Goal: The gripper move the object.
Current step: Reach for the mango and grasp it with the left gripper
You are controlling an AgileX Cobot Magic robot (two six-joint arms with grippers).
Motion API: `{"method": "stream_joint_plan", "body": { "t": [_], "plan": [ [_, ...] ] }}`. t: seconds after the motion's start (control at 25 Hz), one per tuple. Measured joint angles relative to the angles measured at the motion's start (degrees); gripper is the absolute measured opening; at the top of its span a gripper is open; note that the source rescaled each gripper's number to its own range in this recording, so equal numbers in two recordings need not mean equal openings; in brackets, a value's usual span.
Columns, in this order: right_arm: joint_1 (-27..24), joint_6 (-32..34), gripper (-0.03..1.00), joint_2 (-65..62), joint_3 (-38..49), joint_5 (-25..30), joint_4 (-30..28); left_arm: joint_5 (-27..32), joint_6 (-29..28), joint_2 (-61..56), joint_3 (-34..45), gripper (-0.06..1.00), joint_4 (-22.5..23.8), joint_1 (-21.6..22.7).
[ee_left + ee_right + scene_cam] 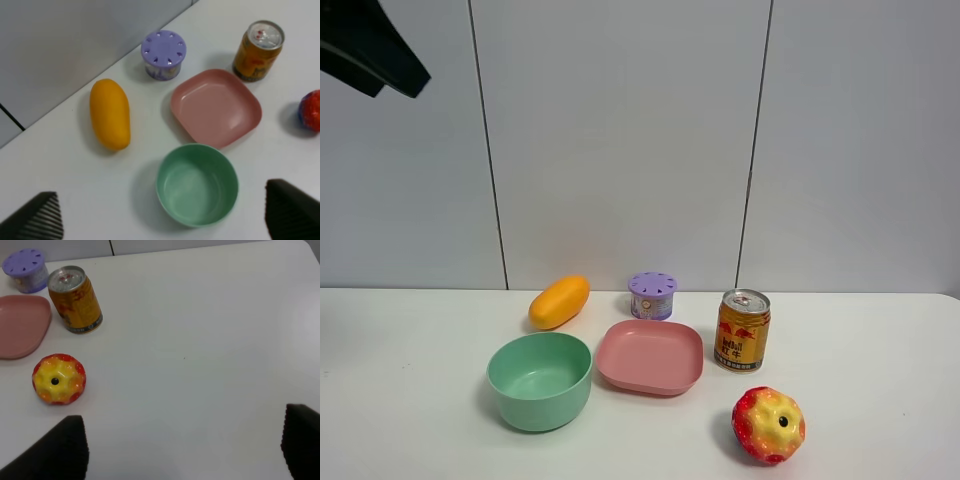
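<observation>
While the left gripper (161,207) and right gripper (182,437) hang spread, the mango (559,301) lies near the wall (620,150), apart from the bowl (520,402).

Left claw (160,189): matte black fingers (37,220), ribbed faces. Right claw (182,414): black, fine-textured. Arm part (370,50): black, angular.

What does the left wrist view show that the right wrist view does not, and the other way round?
Only the left wrist view shows the mango and the green bowl. Only the right wrist view shows a rounded corner of the table and the apple whole. Both show the purple pot, the can and the pink plate. The apple is also in both, but the left wrist view cuts it at the picture's edge.
</observation>
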Motion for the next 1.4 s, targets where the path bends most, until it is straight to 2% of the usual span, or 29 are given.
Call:
{"method": "stream_joint_plan", "body": {
  "t": [0.08,0.16,0.24,0.4,0.56,0.68,0.88,1.4],
  "plan": [
    [0.0,0.0,1.00,0.0,0.0,0.0,0.0,0.6,-1.8,4.7,-4.4,0.94,1.4,-2.5],
    [0.0,0.0,1.00,0.0,0.0,0.0,0.0,1.0,-4.6,10.1,-9.6,0.98,3.1,-4.7],
    [0.0,0.0,1.00,0.0,0.0,0.0,0.0,1.8,-10.5,15.1,-14.9,1.00,5.2,-7.0],
    [0.0,0.0,1.00,0.0,0.0,0.0,0.0,7.1,-22.1,25.8,-26.7,1.00,13.8,-10.4],
    [0.0,0.0,1.00,0.0,0.0,0.0,0.0,11.8,-29.2,35.8,-36.9,1.00,20.9,-12.5],
    [0.0,0.0,1.00,0.0,0.0,0.0,0.0,12.3,-32.6,41.3,-41.8,1.00,22.3,-13.4],
    [0.0,0.0,1.00,0.0,0.0,0.0,0.0,12.4,-34.0,47.6,-46.4,0.99,22.9,-13.8],
    [0.0,0.0,1.00,0.0,0.0,0.0,0.0,10.2,-34.1,56.1,-46.9,0.98,24.0,-13.8]
  ]
}}
